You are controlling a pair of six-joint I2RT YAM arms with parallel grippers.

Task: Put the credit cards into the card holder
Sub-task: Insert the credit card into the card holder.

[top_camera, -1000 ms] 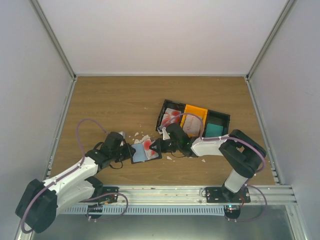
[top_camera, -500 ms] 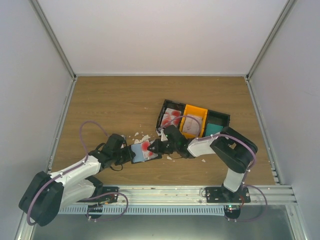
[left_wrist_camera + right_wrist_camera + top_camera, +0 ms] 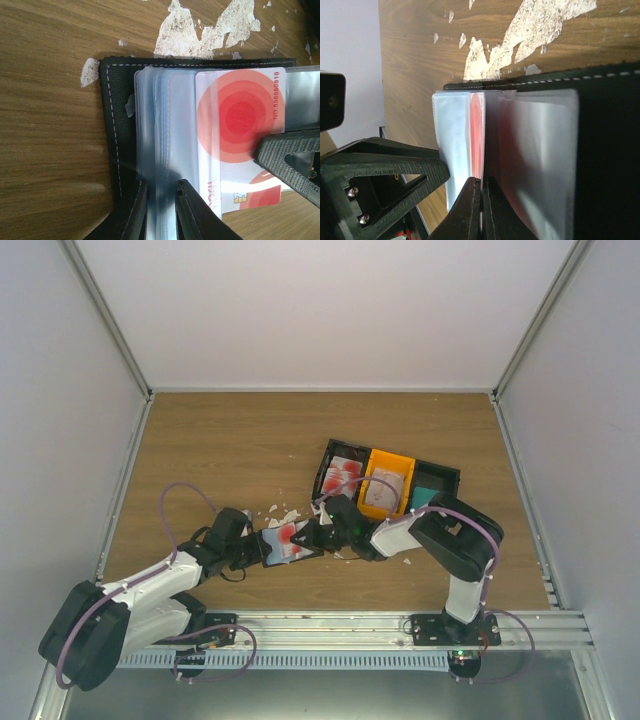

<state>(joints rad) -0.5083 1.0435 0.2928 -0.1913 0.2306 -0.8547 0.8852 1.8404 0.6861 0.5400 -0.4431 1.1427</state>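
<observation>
The black card holder [image 3: 272, 544] lies open on the table between my two arms. In the left wrist view its clear sleeves [image 3: 155, 125] fan up from the black cover [image 3: 112, 125]. My left gripper [image 3: 161, 185] is partly open around that stack of sleeves. A red-and-white credit card [image 3: 240, 120] lies across the sleeves. My right gripper [image 3: 481, 181] is shut on that card's edge [image 3: 476, 135], and its finger [image 3: 290, 160] reaches in from the right. More credit cards [image 3: 343, 472] lie in the bins behind.
A black tray [image 3: 444, 475] behind the right arm holds an orange bin [image 3: 392, 462], with red-and-white, pale grey and teal cards in its compartments. White torn paper scraps [image 3: 283, 514] lie just beyond the holder, shown close up as scraps [image 3: 200, 30].
My right gripper has slid left with the red-and-white card, moving it further over the sleeves. The left arm dropped lower and keeps its hold on the sleeves.
</observation>
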